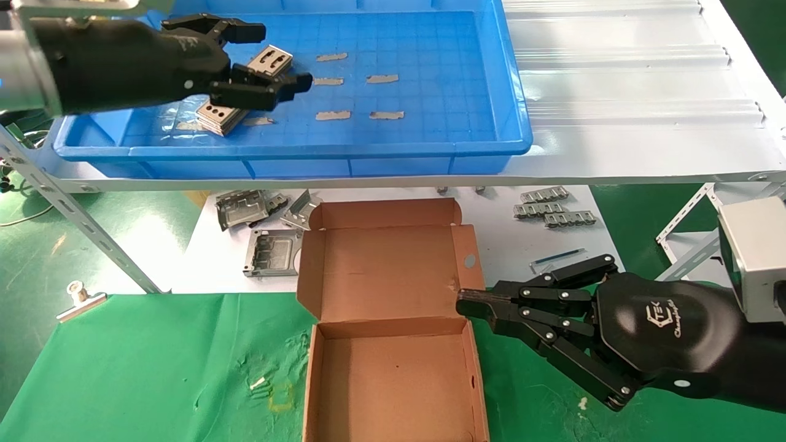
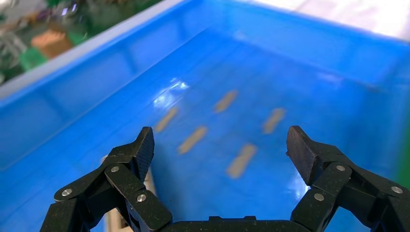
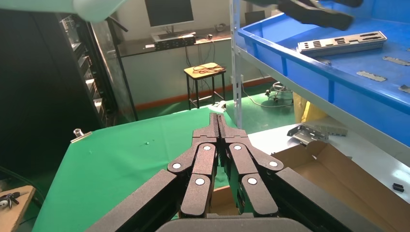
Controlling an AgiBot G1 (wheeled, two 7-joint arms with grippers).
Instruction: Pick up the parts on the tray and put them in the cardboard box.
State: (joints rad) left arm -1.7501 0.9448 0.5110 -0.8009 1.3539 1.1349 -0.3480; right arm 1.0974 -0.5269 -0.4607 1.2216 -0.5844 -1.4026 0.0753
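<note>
Left gripper point(image 1: 264, 58) above the left part of the tray point(image 1: 393, 150), fingers spread wide and holding nothing: open wide enough to straddle the stack of parts point(image 1: 245, 92) lying directly beneath it on the blue grid floor. Parts stacked flat, cut-outs facing up, reaching from under the gripper toward the tray's near-left corner. No contact visible yet; in the left wrist view only bare tray floor and 5 small grey strips point(image 1: 359, 86) between the fingertips, so probably still in the approach and not yet lowered for a grasp.

Right gripper point(image 1: 462, 305) parked low beside the right wall of the cardboard box point(image 1: 393, 368), fingers pressed together with nothing between them, probably kept there out of the way. Box empty, lid flap folded back toward the shelf, opening left clear for a drop from above. Bent metal brackets point(image 1: 258, 227) on the white sheet behind the box.
</note>
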